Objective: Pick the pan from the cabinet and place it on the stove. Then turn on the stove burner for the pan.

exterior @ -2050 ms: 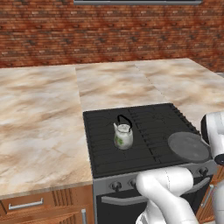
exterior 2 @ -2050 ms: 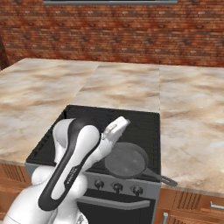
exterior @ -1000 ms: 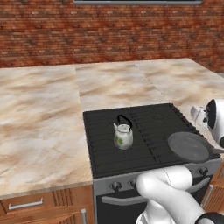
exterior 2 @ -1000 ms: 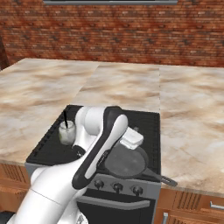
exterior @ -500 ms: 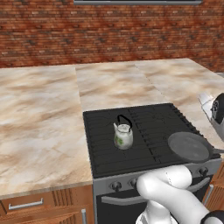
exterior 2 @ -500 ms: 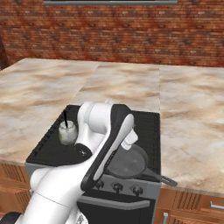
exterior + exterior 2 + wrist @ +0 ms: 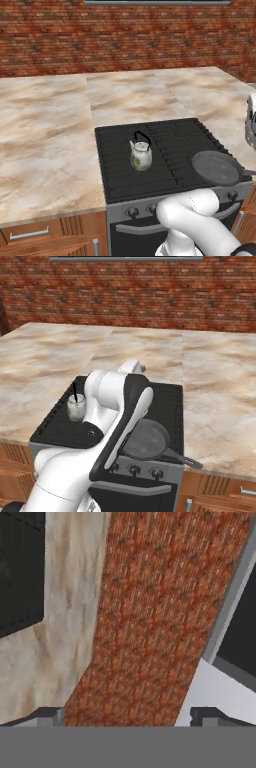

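The gripper (image 7: pixel 127 714), its fingers spread wide and holding nothing, is turned toward the brick wall (image 7: pixel 150 622) beyond the stove (image 7: pixel 120 150). The pan (image 7: pixel 216 167) is seen resting on the stove's front right corner, right of the kettle (image 7: pixel 141 155). Its long handle is pointed past the stove's right front edge.

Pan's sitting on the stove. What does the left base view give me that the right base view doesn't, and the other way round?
Left base view: the small whitish kettle with a black hoop handle unobstructed, and a wooden drawer left of the oven.
Right base view: the white arm draped across the grate, the full long dark handle jutting past the front right corner, and a right-hand drawer.
Both: the black gas stove, the round dark grey frying pan at its front right, the marbled counter and the red brick wall.
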